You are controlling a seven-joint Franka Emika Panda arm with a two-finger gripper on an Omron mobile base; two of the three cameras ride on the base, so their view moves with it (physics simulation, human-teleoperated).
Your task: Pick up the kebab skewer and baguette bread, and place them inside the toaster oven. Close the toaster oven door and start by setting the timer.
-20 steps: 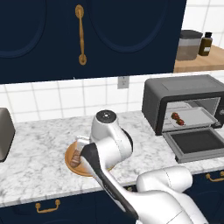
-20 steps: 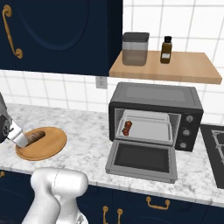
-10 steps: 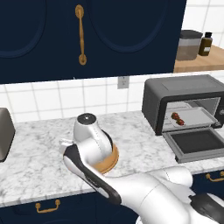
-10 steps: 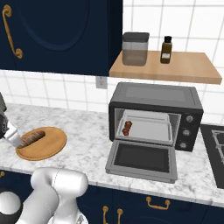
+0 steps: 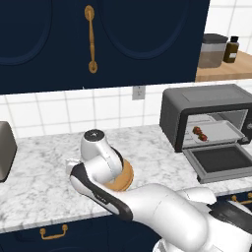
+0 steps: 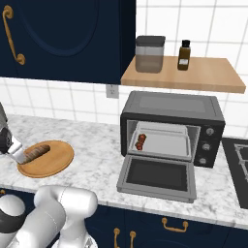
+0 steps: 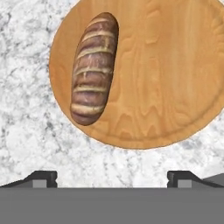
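Swung leftward, the arm's gripper [image 7: 112, 177] hangs spread and empty; baguette [image 7: 93, 68] on plate [image 7: 175, 87] upper-centre, skewer [image 6: 141, 141] inside oven [image 6: 172, 128].

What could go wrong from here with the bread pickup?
1. The brown slashed baguette loaf lies off to one side of the round wooden plate, not centred between the hand's open fingertips; closing now would likely miss it.
2. The loaf sits near the plate's rim, so a glancing touch might roll it onto the marble counter.
3. The skewer already occupies the dark grey toaster oven's tray; the loaf could knock it.
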